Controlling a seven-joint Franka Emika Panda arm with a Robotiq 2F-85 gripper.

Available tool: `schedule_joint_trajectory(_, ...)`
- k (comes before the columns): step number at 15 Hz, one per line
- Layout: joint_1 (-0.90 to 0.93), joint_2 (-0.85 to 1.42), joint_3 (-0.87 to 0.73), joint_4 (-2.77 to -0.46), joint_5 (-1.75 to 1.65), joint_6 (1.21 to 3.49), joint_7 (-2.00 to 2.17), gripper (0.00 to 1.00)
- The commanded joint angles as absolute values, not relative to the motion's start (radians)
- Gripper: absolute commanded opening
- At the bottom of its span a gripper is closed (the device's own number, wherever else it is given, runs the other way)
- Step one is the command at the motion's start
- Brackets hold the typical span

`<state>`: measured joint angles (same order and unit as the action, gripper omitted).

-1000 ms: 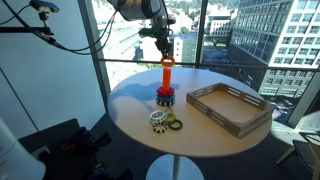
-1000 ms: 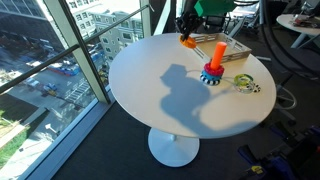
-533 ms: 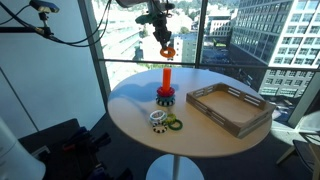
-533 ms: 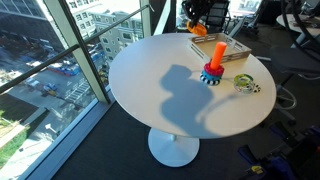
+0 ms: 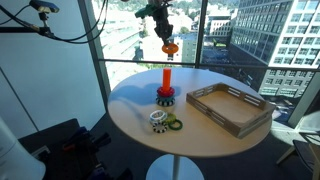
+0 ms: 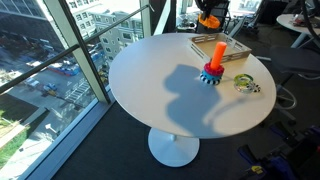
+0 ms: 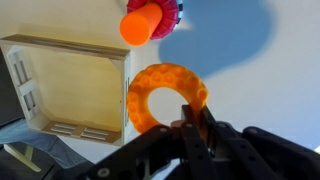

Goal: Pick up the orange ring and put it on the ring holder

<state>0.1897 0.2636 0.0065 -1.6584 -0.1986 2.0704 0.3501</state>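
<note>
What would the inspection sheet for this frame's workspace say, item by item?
Surface: round white table.
Job's things: orange ring held in the air, higher than the ring holder, not yet on it.
Clutter: tray; white ring and green/yellow ring near the holder's base.
Grippers: gripper shut on the ring's edge.
Cables: black cables off the table.
Surroundings: glass walls, city buildings outside.
</note>
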Motion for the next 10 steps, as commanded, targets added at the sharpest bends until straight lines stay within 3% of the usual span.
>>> schedule_joint_trajectory(1,0.167,0.248,0.003,-1.696,-0.216,2.071,0.376,0.06)
schedule_joint_trajectory(10,0.138,0.251,-0.006,-1.761,-0.211,2.016,0.369,0.06)
